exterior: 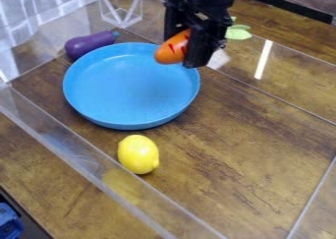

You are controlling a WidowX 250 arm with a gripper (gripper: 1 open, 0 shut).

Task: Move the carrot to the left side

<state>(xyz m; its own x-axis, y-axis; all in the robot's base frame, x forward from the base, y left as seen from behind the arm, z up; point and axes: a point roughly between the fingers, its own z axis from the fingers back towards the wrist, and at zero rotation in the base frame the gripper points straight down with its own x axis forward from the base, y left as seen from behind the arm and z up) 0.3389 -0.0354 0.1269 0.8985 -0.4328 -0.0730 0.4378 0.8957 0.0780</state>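
A dark wooden table point(250, 145) is seen, fenced with clear plastic walls. A blue plate point(112, 90) lies on it and is taken as the landmark. The carrot point(172, 51) is held in the air over the far right rim of the plate, clamped between the half-closed jaws of the gripper point(188, 48). Its long axis is roughly level, with the green stem point(237, 31) pointing away from the plate. The left side lies across the plate from the carrot, where the eggplant point(89, 42) rests beyond the far left rim.

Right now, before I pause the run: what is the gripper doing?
Gripper: closed on the carrot, holding it above the far edge of the blue plate.
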